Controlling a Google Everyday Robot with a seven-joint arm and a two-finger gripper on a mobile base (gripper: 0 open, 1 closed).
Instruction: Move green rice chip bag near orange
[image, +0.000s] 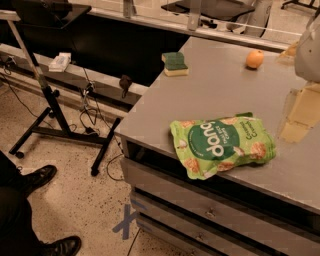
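Note:
The green rice chip bag (222, 146) lies flat on the grey table (215, 90) near its front edge, with one corner hanging slightly over the edge. The orange (255, 59) sits far back on the table, well apart from the bag. My gripper (301, 116) shows as a pale tan shape at the right edge of the view, to the right of the bag and a little above the table. The white arm (309, 52) rises above it. The gripper holds nothing that I can see.
A green-and-yellow sponge (175, 64) lies at the table's back left corner. Drawers (200, 210) run under the front edge. A black stand (50, 110) and cables are on the floor at left. A person's black shoes (35, 180) are at the lower left.

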